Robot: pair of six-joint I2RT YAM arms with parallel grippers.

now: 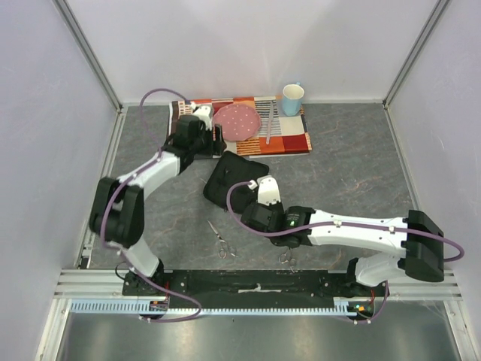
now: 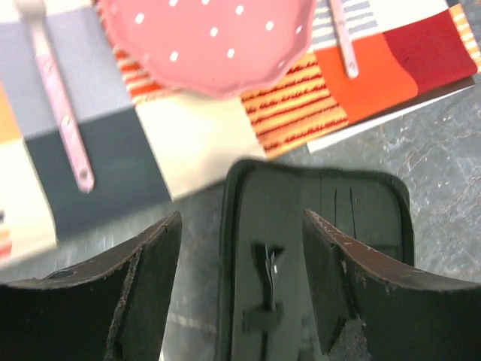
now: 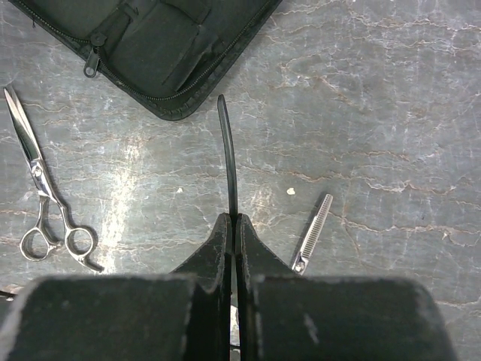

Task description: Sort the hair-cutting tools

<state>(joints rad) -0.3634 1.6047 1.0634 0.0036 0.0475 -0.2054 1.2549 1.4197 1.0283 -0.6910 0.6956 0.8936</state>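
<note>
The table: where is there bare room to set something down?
The widest bare stretch of table lies between the placemat, the right wall and the right arm. A smaller one sits between left arm and scissors. Crowded: the middle, around the black case and right gripper clamping a thin black tool.

Right wrist view: I'm seeing only the upper part of the thin black piece (image 3: 228,162). Its lower end is sitting hidden between the right gripper's (image 3: 231,222) pressed-together fingers, so I'm not calling it comb or clip. The serrated scissors (image 3: 314,239) are showing blade only, handles hiding behind a finger. The zip case (image 3: 161,53) is getting cropped by the top edge.

Left wrist view is coming through blurred. Plate (image 2: 207,45), fork (image 2: 60,113) and knife (image 2: 344,41) are getting cut off at the top, and the case is running off the bottom behind the left gripper's (image 2: 241,216) spread fingers.

Top view: the right arm (image 1: 353,233) is covering part of the case.
</note>
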